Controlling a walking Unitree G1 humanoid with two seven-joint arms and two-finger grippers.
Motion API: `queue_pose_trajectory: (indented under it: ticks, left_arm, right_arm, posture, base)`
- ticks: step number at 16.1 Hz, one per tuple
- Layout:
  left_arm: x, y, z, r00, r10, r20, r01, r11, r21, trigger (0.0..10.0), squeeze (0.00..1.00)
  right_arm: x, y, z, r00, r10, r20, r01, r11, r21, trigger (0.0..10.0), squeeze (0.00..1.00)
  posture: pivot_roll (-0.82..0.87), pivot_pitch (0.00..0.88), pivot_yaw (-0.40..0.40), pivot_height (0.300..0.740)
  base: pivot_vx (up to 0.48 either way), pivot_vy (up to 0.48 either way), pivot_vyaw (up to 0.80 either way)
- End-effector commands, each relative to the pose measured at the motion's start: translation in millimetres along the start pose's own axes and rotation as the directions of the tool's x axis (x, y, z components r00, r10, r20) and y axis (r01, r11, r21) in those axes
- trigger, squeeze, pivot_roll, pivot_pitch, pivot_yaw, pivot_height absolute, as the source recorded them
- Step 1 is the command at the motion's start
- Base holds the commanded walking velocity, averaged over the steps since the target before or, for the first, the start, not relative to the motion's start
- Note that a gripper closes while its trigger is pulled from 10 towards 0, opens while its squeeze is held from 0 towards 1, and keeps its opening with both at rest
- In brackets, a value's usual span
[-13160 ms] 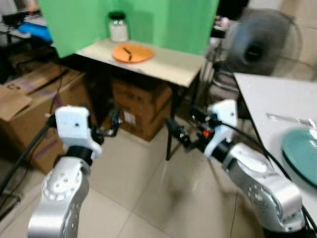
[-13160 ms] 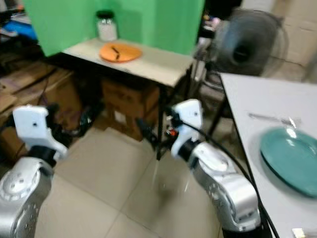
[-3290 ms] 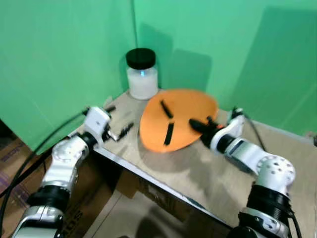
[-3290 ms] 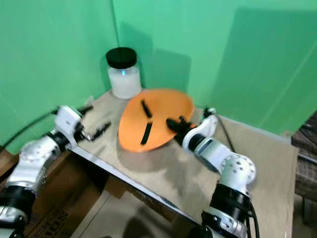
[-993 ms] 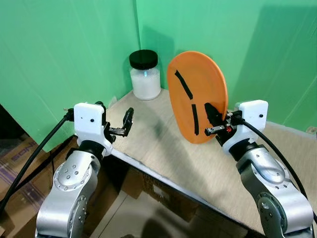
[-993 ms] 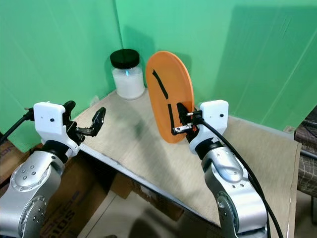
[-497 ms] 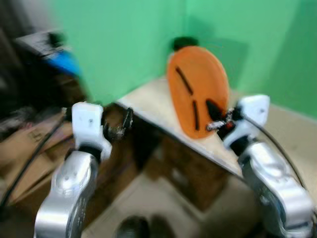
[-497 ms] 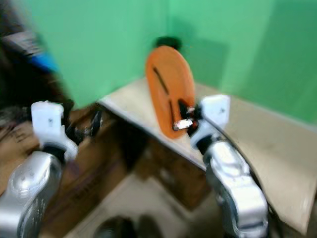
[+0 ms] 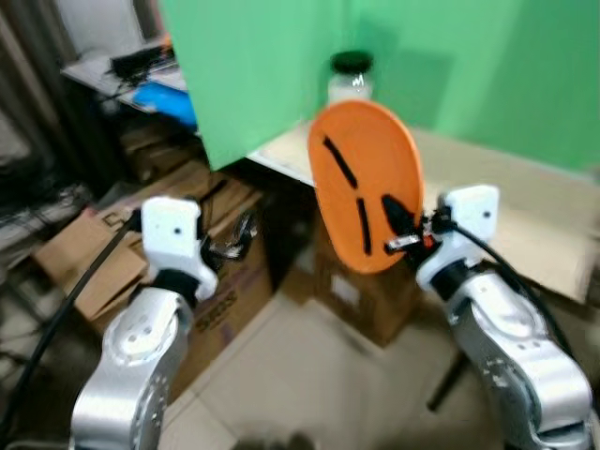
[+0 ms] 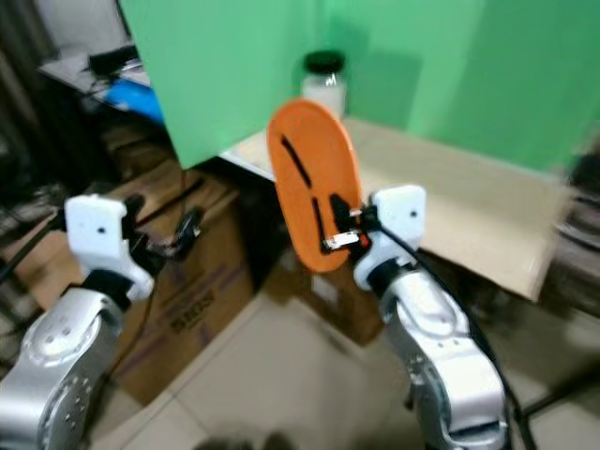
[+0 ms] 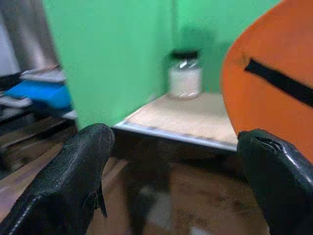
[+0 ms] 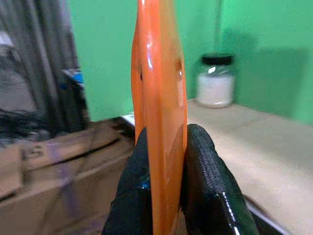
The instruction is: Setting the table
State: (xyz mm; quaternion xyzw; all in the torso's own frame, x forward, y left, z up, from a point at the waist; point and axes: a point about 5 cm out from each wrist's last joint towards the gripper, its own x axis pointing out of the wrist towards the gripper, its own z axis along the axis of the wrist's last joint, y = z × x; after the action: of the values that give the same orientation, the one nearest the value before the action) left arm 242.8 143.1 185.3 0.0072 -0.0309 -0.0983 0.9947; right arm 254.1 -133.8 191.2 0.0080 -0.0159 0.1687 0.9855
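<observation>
My right gripper (image 9: 397, 228) is shut on the lower rim of an orange plate (image 9: 364, 178) with two black stripes, held upright on edge in front of me. In the right wrist view the plate's rim (image 12: 159, 122) stands pinched between both black fingers (image 12: 201, 161). My left gripper (image 9: 242, 234) is open and holds nothing, raised at my left over the cardboard boxes. Its two fingers (image 11: 73, 166) stand wide apart in the left wrist view, with the plate (image 11: 274, 93) past them.
A beige table (image 9: 506, 187) stands against a green screen (image 9: 272, 56), bearing a white jar with a black lid (image 9: 351, 77). Cardboard boxes (image 9: 220, 272) sit on the tiled floor (image 9: 319, 394) under and left of the table. A cluttered desk (image 9: 122, 70) is at the far left.
The camera has pulled back from the table and the view is sharper than half a second ago. The right gripper keeps the plate upright; the left stays open.
</observation>
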Motion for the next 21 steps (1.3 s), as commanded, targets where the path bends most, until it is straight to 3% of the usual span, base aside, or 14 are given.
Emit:
queue_pose_trajectory:
  ticks: [1, 4, 21]
  left_arm:
    - [0.4, 3.7, -0.8, 1.000, 0.024, -0.007, -0.024, 1.000, 0.008, 10.0, 0.00]
    - [-6.0, 3.7, -6.5, 0.999, 0.030, -0.030, -0.030, 1.000, 0.001, 10.0, 0.00]
    - [-4.6, 5.6, -6.3, 0.997, 0.076, -0.016, -0.076, 0.997, -0.031, 10.0, 0.00]
  right_arm:
    - [1.1, 5.1, 10.9, 0.998, 0.026, 0.049, -0.026, 1.000, -0.010, 10.0, 0.00]
    - [-1.8, 8.5, 10.1, 0.998, 0.048, 0.030, -0.047, 0.998, -0.034, 10.0, 0.00]
    - [-1.4, 11.0, 10.3, 0.998, 0.064, 0.018, -0.063, 0.996, -0.058, 10.0, 0.00]
  posture:
    - [-0.11, 0.000, 0.034, 0.740]
    - [-0.13, 0.000, 0.036, 0.740]
    - [-0.13, 0.000, 0.015, 0.740]
  base:
    - [0.000, 0.000, 0.00]
    - [0.000, 0.000, 0.00]
    - [0.000, 0.000, -0.80]
